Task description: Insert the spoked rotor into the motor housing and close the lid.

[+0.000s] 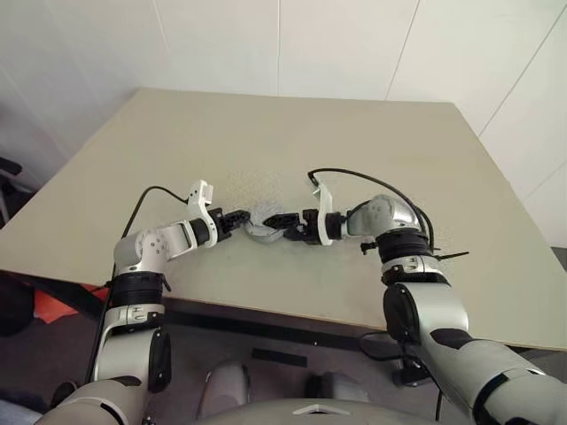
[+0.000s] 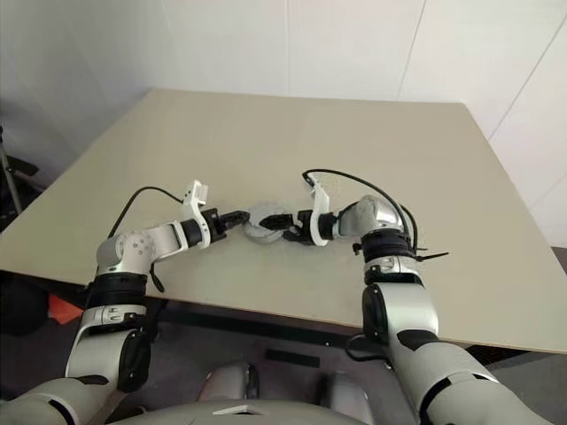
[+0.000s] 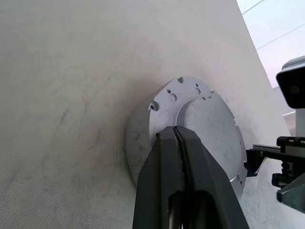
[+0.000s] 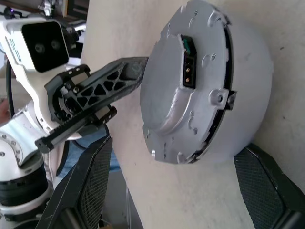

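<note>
The motor housing sits on the beige worktop near its front edge, between the two grippers. In the right wrist view it reads as a round silver-grey metal body with a flat grey lid seated on its upper face; the lid carries a dark rectangular slot with a small green mark and brass contacts, and a thin dark seam runs between lid and body. The spoked rotor cannot be made out.

The left gripper meets the housing from the robot's left side. Its two black fingers are pressed together with only a hairline between them, their tips against the housing's rim; whether they pinch the edge or merely rest on it is unclear.

The right gripper comes at the housing from the opposite side, pointing toward the left gripper. Its fingers are spread wide, one on each side of the housing and clear of its wall, holding nothing.

A black cable loops over the right wrist above the worktop.
</note>
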Robot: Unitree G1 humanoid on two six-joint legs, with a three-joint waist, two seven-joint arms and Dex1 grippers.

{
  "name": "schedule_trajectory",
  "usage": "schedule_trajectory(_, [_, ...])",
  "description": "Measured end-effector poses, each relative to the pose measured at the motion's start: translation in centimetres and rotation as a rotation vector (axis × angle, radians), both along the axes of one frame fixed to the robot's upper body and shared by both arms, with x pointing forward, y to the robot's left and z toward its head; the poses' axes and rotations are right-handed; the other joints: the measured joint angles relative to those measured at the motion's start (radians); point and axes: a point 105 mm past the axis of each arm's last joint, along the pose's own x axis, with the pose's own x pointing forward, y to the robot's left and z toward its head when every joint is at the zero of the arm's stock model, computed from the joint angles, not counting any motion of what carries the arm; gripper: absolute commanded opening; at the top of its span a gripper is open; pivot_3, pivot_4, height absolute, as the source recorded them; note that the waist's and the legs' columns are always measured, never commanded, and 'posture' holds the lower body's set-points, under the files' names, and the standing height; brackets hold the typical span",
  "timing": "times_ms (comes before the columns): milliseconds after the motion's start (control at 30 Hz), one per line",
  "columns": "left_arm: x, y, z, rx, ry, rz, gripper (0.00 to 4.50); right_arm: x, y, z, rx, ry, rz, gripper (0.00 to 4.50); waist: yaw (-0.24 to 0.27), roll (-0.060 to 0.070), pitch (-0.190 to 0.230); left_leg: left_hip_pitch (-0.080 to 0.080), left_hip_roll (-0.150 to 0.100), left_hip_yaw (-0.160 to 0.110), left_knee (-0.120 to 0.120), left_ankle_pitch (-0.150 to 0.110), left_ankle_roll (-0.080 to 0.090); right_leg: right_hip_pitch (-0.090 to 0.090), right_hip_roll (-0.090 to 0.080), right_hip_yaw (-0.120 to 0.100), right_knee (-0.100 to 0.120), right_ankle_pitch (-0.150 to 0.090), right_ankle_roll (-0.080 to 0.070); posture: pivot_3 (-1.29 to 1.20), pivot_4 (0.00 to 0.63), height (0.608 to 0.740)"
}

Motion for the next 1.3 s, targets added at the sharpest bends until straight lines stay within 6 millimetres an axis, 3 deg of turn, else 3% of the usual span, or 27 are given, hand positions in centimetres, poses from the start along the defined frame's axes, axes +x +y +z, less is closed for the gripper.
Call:
schedule_trajectory(300, [-0.1,0.4,-0.1,0.016,-0.002,0.011,0.00,2.0,1.1,0.1,0.006,-0.049,-0.101,4.47,-0.002,0.000,0.000,0.001,0.000,0.000,-0.001,0.002,-0.003,0.000,0.000,0.000,0.001,-0.003,0.005,0.00,0.000,0.740])
schedule_trajectory(467, [-0.2,0.5,-0.2,0.021,-0.002,0.015,0.00,2.5,1.7,0.0,0.007,-0.073,-0.126,4.47,-0.001,0.000,0.000,0.001,0.000,0.000,-0.001,0.001,-0.002,0.000,0.000,0.000,0.001,0.000,-0.001,0.00,0.000,0.740])
schedule_trajectory(567, [-0.2,0.5,-0.2,0.022,-0.002,0.015,0.00,2.5,1.8,0.0,0.007,-0.076,-0.124,3.85,-0.001,0.000,0.000,0.000,0.000,0.000,-0.001,0.001,-0.002,-0.001,0.000,0.000,0.001,0.000,-0.001,0.00,0.000,0.740])
schedule_trajectory(733, [-0.2,0.9,-0.2,0.034,0.000,0.024,0.00,2.5,1.6,-0.2,-0.007,-0.077,-0.114,2.30,-0.001,0.000,0.000,0.000,0.000,0.000,-0.001,0.001,-0.002,-0.002,0.000,0.000,0.001,0.000,-0.001,0.00,0.000,0.740])
schedule_trajectory(1200, [0.2,1.1,-0.2,0.027,-0.020,0.045,0.00,2.8,1.3,-0.3,0.026,-0.031,-0.159,2.19,0.001,0.000,0.000,0.000,0.000,0.000,-0.001,0.001,-0.002,-0.001,0.000,0.000,0.001,-0.001,0.002,0.00,0.000,0.740])
schedule_trajectory(1300, [0.9,2.3,0.3,0.007,-0.076,0.124,0.00,3.3,1.4,-0.2,0.087,0.047,-0.239,2.19,-0.001,0.000,0.000,-0.002,0.001,0.000,-0.001,0.002,-0.003,-0.004,0.000,0.000,0.002,-0.002,0.002,0.00,0.000,0.740])
